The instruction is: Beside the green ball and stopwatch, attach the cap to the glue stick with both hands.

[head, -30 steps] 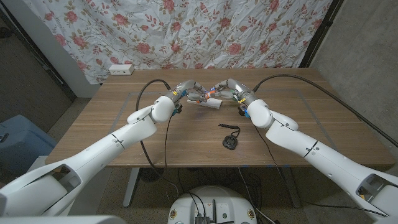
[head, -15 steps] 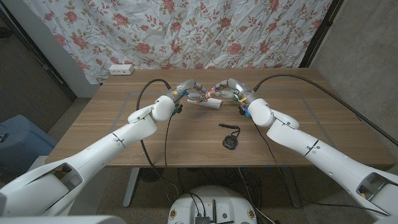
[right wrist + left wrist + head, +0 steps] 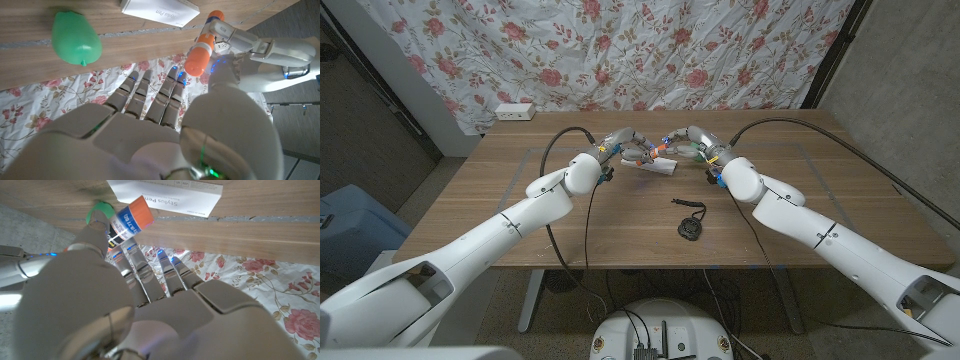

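At the table's far middle my left hand and right hand meet around the glue stick, held above the wood. The left hand grips the stick's blue-and-white body, whose orange end points toward my right hand. In the right wrist view the orange cap sits in line with the stick's body, no longer pinched by my right hand; the seam between them is too small to judge. The green ball lies on the table close to the hands. The black stopwatch lies nearer me.
A white stylus-pen box lies flat just under the hands. A white power strip sits at the far left edge of the table. Black cables arch over both forearms. A floral curtain hangs behind.
The right forearm has edged slightly; the right hand has let go of the glue stick, and the left still holds it at the same spot.
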Controlling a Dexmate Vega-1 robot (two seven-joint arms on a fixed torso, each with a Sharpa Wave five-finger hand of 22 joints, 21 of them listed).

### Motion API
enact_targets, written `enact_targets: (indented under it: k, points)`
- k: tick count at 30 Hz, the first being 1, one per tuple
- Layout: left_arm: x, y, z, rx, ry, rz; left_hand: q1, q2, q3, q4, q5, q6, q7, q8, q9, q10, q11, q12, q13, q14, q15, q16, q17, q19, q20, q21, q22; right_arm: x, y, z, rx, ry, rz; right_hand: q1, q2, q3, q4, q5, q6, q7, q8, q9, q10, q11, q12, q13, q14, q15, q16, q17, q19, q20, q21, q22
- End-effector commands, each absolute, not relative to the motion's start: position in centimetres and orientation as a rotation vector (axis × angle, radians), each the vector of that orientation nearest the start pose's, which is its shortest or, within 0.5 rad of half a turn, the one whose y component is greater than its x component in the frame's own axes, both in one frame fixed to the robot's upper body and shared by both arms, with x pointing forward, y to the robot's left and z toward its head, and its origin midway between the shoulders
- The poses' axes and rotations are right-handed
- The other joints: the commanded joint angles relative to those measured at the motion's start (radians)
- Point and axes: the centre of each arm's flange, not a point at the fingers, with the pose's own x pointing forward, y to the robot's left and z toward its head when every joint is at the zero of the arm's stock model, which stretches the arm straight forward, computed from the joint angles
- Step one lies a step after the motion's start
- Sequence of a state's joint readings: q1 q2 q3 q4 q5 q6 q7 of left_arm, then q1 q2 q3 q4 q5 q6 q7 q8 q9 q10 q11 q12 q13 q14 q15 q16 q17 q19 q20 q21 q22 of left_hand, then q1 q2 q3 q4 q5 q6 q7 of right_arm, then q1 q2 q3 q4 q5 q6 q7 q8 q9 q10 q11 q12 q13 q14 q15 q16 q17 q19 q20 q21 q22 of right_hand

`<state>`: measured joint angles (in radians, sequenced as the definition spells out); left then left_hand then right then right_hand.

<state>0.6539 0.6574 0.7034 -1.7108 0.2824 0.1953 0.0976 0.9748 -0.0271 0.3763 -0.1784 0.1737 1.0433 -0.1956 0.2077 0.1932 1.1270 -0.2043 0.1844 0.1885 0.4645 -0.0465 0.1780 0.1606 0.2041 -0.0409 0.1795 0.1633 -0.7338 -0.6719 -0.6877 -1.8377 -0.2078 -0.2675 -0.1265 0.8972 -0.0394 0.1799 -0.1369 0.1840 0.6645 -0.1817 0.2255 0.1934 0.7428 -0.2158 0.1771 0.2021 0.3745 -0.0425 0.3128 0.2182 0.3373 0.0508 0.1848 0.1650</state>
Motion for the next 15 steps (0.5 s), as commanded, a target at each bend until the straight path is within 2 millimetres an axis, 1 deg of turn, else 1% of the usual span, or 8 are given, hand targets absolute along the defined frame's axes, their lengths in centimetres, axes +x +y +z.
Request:
enact_targets:
  k: [1, 3, 6, 8, 10, 11, 13, 15]
  points:
    - [60.89, 15.54, 4.33, 1.096, -0.699, -0.083, -0.069, 0.084, 0.013, 0.008, 0.007, 0.077, 0.069, 0.005, 0.005, 0.025, -0.016, 0.006, 0.004, 0.001, -0.107, -0.001, 0.002, -0.002, -0.038, 0.005, 0.002, 58.66, -14.55, 2.62, -1.019, -0.684, 0.178, -0.028, -0.010, -0.009, 0.004, 0.008, -0.039, 0.004, -0.014, 0.002, -0.033, 0.004, -0.001, 0.004, -0.013, -0.074, -0.008, 0.000, -0.018, 0.001, -0.003, 0.004]
    - [60.81, 15.60, 4.36, 1.098, -0.701, -0.081, -0.070, 0.084, 0.013, 0.008, 0.007, 0.076, 0.070, 0.005, 0.005, 0.025, -0.016, 0.006, 0.004, 0.001, -0.107, -0.001, 0.002, -0.002, -0.037, 0.005, 0.002, 58.69, -14.65, 2.62, -1.022, -0.684, 0.181, -0.048, -0.017, -0.017, 0.008, 0.012, -0.075, 0.005, -0.025, 0.002, -0.059, 0.003, 0.000, 0.005, -0.031, -0.068, -0.017, 0.000, -0.030, 0.004, -0.003, 0.004]
    - [60.70, 15.70, 4.33, 1.097, -0.701, -0.078, -0.070, 0.084, 0.013, 0.008, 0.007, 0.077, 0.069, 0.005, 0.005, 0.025, -0.016, 0.006, 0.004, 0.001, -0.107, -0.001, 0.002, -0.002, -0.038, 0.005, 0.002, 58.77, -14.87, 2.65, -1.026, -0.685, 0.194, -0.067, -0.021, -0.023, 0.013, 0.018, -0.104, 0.006, -0.031, 0.001, -0.083, 0.007, 0.001, 0.005, -0.050, -0.054, -0.026, 0.000, -0.041, 0.005, -0.003, 0.004]
    - [60.61, 15.73, 4.28, 1.094, -0.698, -0.073, -0.070, 0.084, 0.013, 0.008, 0.007, 0.077, 0.069, 0.005, 0.005, 0.025, -0.016, 0.006, 0.004, 0.001, -0.107, -0.001, 0.002, -0.002, -0.038, 0.005, 0.002, 58.78, -14.96, 2.64, -1.029, -0.686, 0.196, -0.081, -0.023, -0.028, 0.015, 0.023, -0.131, 0.011, -0.035, 0.000, -0.112, 0.017, -0.001, 0.005, -0.066, -0.046, -0.034, -0.001, -0.051, 0.009, -0.003, 0.004]
    - [60.53, 15.73, 4.22, 1.093, -0.700, -0.073, -0.070, 0.084, 0.013, 0.008, 0.007, 0.076, 0.070, 0.005, 0.005, 0.025, -0.016, 0.006, 0.004, 0.002, -0.107, -0.001, 0.002, -0.002, -0.038, 0.005, 0.002, 58.76, -15.06, 2.63, -1.026, -0.687, 0.205, -0.101, -0.027, -0.036, 0.020, 0.028, -0.156, 0.007, -0.038, -0.001, -0.144, 0.032, -0.003, 0.005, -0.081, -0.036, -0.041, -0.001, -0.063, 0.012, -0.004, 0.004]
    - [60.48, 15.72, 4.19, 1.091, -0.699, -0.070, -0.070, 0.084, 0.013, 0.008, 0.007, 0.077, 0.069, 0.006, 0.005, 0.025, -0.016, 0.006, 0.004, 0.002, -0.106, -0.001, 0.002, -0.002, -0.038, 0.005, 0.002, 58.75, -15.10, 2.62, -1.030, -0.688, 0.211, -0.113, -0.028, -0.040, 0.024, 0.029, -0.170, 0.010, -0.041, -0.002, -0.147, 0.033, 0.000, 0.004, -0.087, -0.032, -0.044, -0.001, -0.067, 0.015, -0.003, 0.004]
    - [60.40, 15.71, 4.12, 1.091, -0.703, -0.073, -0.070, 0.084, 0.013, 0.008, 0.007, 0.078, 0.069, 0.006, 0.005, 0.025, -0.016, 0.006, 0.004, 0.002, -0.107, -0.001, 0.002, -0.002, -0.038, 0.005, 0.002, 58.72, -15.18, 2.59, -1.033, -0.687, 0.219, -0.139, -0.034, -0.050, 0.031, 0.035, -0.204, 0.010, -0.044, -0.004, -0.180, 0.038, -0.002, 0.003, -0.109, -0.013, -0.054, -0.001, -0.083, 0.021, -0.004, 0.004]
    - [60.32, 15.74, 4.07, 1.089, -0.706, -0.072, -0.070, 0.084, 0.013, 0.008, 0.007, 0.078, 0.068, 0.006, 0.005, 0.025, -0.016, 0.006, 0.004, 0.002, -0.107, -0.001, 0.002, -0.002, -0.038, 0.005, 0.002, 58.65, -15.27, 2.55, -1.035, -0.690, 0.227, -0.150, -0.036, -0.054, 0.032, 0.039, -0.214, 0.011, -0.042, -0.005, -0.203, 0.040, -0.003, 0.002, -0.126, 0.005, -0.062, -0.002, -0.094, 0.023, -0.005, 0.004]
